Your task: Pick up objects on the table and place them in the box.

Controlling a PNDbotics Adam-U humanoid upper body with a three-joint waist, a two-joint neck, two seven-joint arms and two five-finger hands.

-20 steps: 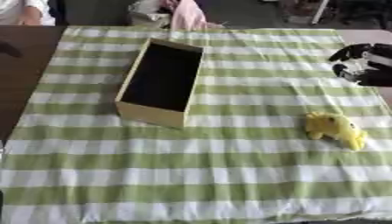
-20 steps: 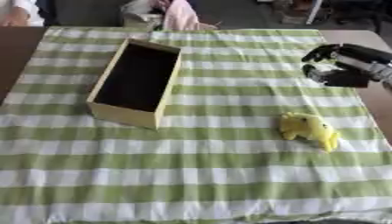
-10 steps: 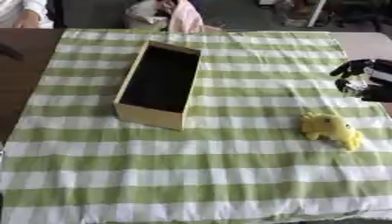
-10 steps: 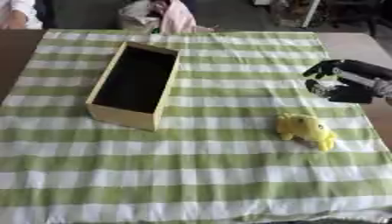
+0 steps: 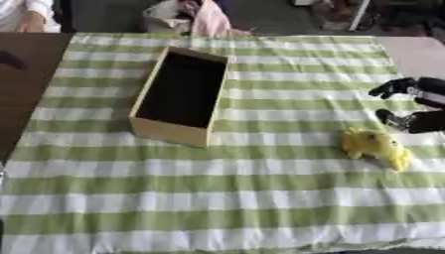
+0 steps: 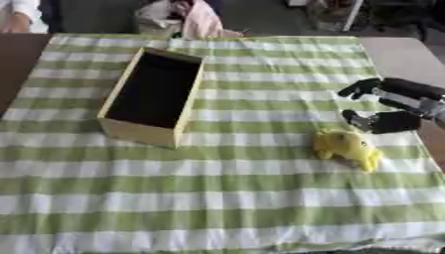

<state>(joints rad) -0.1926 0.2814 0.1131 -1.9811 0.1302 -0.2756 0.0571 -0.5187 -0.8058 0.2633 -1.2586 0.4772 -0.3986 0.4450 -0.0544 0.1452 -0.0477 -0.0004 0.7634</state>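
Note:
A yellow plush toy (image 6: 347, 147) lies on the green-and-white checked cloth, right of centre. My right hand (image 6: 388, 105) hovers just behind and to the right of it, open, thumb and fingers spread apart with nothing between them. The wooden box (image 5: 180, 95) stands open-topped at the left centre, its dark inside showing nothing. A dark fingertip of my left hand shows at the left edge of the left eye view.
The checked cloth (image 5: 226, 198) covers the table down to the near edge. Bare brown tabletop (image 5: 22, 74) shows on the left. Pink and grey fabric (image 5: 195, 17) lies beyond the far edge, and a person's sleeve sits at the far left corner.
My right hand has come down and nearer, from beside the table's right edge toward the yellow toy. The toy and box have stayed put.

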